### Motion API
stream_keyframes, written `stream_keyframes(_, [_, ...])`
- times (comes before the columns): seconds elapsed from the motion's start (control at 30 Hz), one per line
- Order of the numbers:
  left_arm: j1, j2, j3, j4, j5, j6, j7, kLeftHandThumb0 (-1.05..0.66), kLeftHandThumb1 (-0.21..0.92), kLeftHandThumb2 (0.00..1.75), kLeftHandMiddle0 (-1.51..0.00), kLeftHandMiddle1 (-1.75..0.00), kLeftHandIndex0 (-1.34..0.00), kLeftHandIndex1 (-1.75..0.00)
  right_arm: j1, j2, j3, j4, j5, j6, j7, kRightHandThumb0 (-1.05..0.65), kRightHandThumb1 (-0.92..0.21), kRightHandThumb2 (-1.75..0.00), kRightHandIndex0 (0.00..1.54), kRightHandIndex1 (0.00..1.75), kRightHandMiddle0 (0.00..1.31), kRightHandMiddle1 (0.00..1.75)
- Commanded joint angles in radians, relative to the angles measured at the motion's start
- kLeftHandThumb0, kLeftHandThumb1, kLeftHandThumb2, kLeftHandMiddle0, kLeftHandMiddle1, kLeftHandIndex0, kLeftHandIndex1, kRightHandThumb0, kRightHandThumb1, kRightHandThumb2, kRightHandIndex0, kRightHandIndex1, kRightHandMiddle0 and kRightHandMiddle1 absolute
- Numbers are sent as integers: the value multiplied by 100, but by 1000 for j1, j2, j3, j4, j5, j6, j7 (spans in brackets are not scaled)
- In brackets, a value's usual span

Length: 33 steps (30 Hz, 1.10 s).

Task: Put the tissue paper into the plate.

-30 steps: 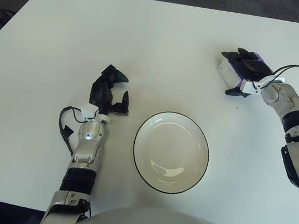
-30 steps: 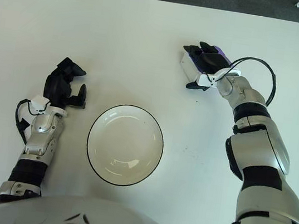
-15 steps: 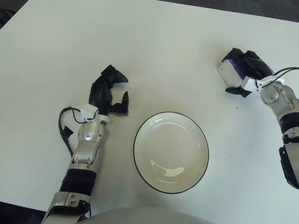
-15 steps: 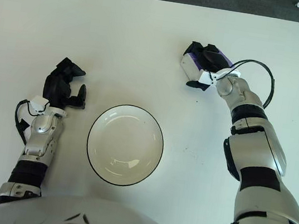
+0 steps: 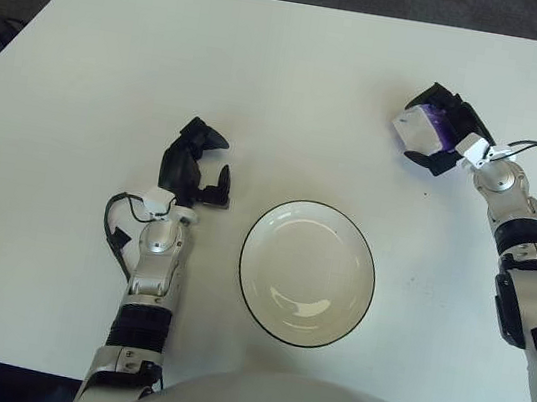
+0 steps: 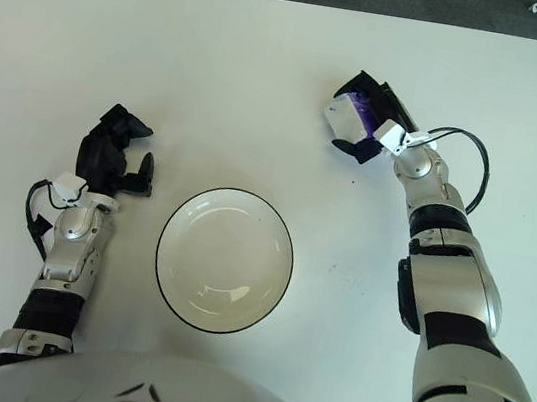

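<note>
The right hand [image 5: 448, 130] clasps the tissue paper [image 5: 422, 129], its black fingers hiding most of the purple-and-white pack, well beyond the empty plate [image 5: 307, 273]. The left hand [image 5: 193, 164], loosely curled, holds nothing. A white table [image 5: 218, 62] meets dark flooring.

Plate [image 5: 307, 274] centre-front on table [image 5: 84, 82]; tissue pack [image 5: 419, 129] behind-right, w/ right hand [image 5: 444, 138].

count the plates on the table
1: a round white plate with a dark rim, near the table's front edge, between the left hand and the right hand. None seems hidden.
</note>
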Motion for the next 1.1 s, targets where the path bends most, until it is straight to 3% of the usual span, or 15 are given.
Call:
stream_keyframes(0.0, [58,4,4,42,-8,51,-4,-1,-7,172,-90,-175,-73,-163,98,77,-43,15,80,41,112,-57,-9,-160,133,175,80,175])
stream_keyframes(0.2, [59,10,3,37,-11,55,-8,-1,-6,173,-89,-175,-71,-167,121,118,-126,-17,198,69,200,-58,-7,-162,138,175,82,175])
stream_keyframes(0.4, [57,11,3,33,-6,65,1,-1,-7,174,-90,-175,-71,-168,143,176,-236,-83,380,149,356,-59,-6,-163,140,175,83,175])
stream_keyframes(0.5, [57,12,2,31,-4,67,1,-1,-7,174,-90,-175,-71,-168,148,200,-300,-123,487,258,428,-59,-5,-165,139,175,84,175])
stream_keyframes(0.57, [56,11,1,31,-3,65,2,-1,-7,175,-90,-175,-71,-168,155,211,-336,-157,548,339,459,-59,-5,-164,130,175,83,175])
stream_keyframes(0.6, [56,11,1,31,-3,64,1,-1,-7,175,-90,-175,-71,-168,158,217,-351,-171,575,372,472,-38,4,-168,123,160,82,175])
stream_keyframes(0.7, [53,12,1,34,-5,60,-2,-1,-8,175,-90,-175,-71,-168,167,226,-377,-209,622,435,490,-12,14,-170,116,136,83,175])
stream_keyframes(0.87, [47,14,-1,43,-6,46,-8,-1,-7,175,-90,-175,-71,-168,264,248,-419,-508,769,659,463,-2,10,-162,106,122,82,175])
stream_keyframes(1.07, [40,14,1,51,-6,48,-2,-1,-8,175,-91,-175,-72,-166,335,263,-430,-747,838,819,378,-1,2,-152,102,118,75,175])
